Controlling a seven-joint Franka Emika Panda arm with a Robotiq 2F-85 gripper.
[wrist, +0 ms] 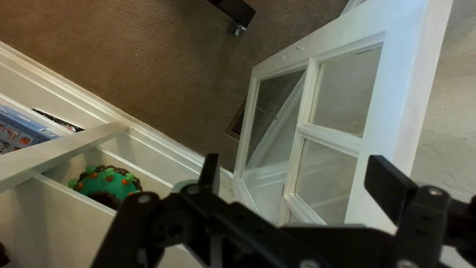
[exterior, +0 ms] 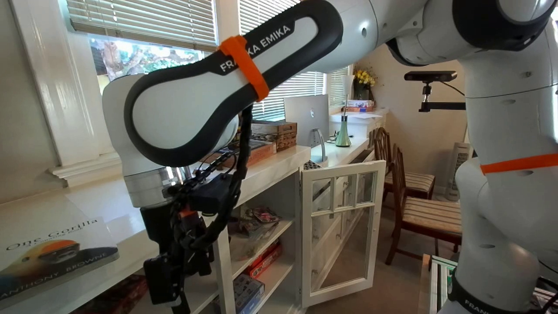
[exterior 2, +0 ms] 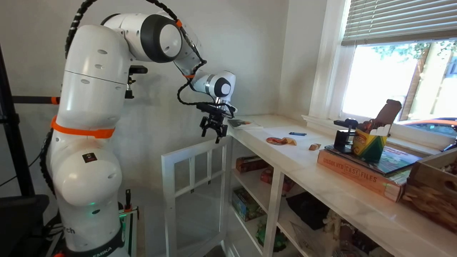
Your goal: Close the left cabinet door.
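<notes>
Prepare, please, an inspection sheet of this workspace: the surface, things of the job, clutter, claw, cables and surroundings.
Surface: white countertop, partly covered by items.
Job's things: left cabinet door, standing open.
Clutter: book, yellow-green holder, orange box and wooden crate on the countertop.
Claw: open; contact with the left cabinet door cannot be told.
Cables: black cable along the arm.
Surroundings: chairs, window blinds; right door also open.

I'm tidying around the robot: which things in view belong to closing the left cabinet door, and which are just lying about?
For the job:
left cabinet door
gripper

Not part of it:
right cabinet door
One Gorilla book
yellow-green box
Case Files box
wooden crate
</notes>
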